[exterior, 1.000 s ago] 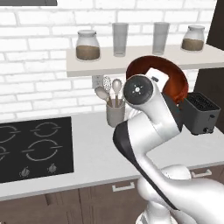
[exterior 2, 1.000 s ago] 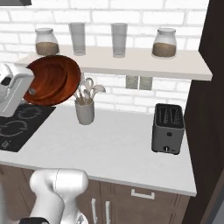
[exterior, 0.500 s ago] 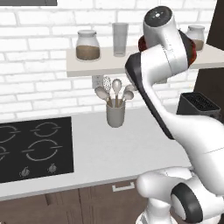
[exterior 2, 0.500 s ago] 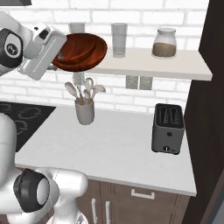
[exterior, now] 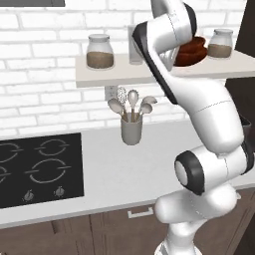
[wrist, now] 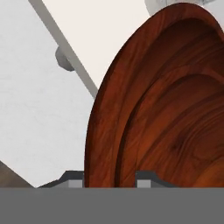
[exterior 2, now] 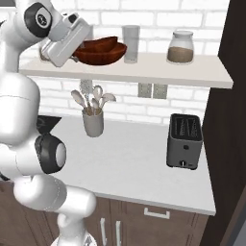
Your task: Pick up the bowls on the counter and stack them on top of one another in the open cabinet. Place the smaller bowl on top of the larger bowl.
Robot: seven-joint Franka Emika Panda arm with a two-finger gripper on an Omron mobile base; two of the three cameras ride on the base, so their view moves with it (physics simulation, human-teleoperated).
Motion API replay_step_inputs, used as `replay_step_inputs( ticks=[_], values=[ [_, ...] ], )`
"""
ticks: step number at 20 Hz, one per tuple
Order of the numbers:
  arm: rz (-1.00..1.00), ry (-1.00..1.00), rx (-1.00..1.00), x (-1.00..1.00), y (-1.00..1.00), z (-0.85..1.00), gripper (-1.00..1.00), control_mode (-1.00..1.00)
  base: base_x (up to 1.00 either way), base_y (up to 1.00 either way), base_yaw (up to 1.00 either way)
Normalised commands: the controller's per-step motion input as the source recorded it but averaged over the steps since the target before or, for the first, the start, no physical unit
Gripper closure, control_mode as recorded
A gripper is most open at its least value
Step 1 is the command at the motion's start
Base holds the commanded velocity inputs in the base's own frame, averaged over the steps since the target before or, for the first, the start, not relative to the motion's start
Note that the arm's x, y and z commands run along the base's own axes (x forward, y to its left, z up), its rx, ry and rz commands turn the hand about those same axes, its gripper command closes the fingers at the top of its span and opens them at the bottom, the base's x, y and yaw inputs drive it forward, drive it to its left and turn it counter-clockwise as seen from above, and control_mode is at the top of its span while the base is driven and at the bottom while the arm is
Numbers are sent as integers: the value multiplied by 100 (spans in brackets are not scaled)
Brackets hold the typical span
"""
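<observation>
The larger bowl point(exterior 2: 103, 55), wide and glossy reddish-brown, sits level at the open cabinet point(exterior 2: 158, 72), a pale shelf board. I cannot tell whether its base touches the board. A narrower brown shape lies tilted inside it and looks like the smaller bowl point(exterior 2: 101, 42). My gripper point(exterior 2: 78, 48) is shut on the larger bowl's left rim. In the hand view that rim point(wrist: 105, 109) passes between my fingertips point(wrist: 146, 177). From the left base view, the stacked bowls point(exterior: 191, 57) peek out behind my arm. A utensil cup stands on the white counter point(exterior 2: 134, 163) below the bowls.
On the shelf a glass point(exterior 2: 130, 43) stands just right of the bowls, then a jar point(exterior 2: 180, 47). Another jar point(exterior: 99, 51) stands at the left. Below, the counter carries a grey utensil cup point(exterior 2: 93, 122), a toaster point(exterior 2: 184, 141) and a cooktop point(exterior: 40, 167).
My arm has swung the bowl up from in front of the utensil cup to shelf height. The bowl has turned from steeply tilted to level over the board.
</observation>
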Motion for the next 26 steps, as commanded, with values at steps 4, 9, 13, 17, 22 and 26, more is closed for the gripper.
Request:
replay_step_inputs(
  ticks=[4, 9, 13, 17, 22, 26],
  values=[
    [19, -8, -3, 41, 0, -21, 100, -100, 0, 0, 0],
    [18, -11, -1, 11, -2, -33, 100, -100, 0, 0, 0],
    [15, -10, 0, 1, -26, -36, 100, -100, 0, 0, 0],
    [13, -7, 0, 1, -33, -41, 100, -100, 0, 0, 0],
    [9, -3, 0, 27, -5, -36, 100, -100, 0, 0, 0],
    [3, -7, 0, 36, 9, 1, 100, -100, 0, 0, 0]
  ],
)
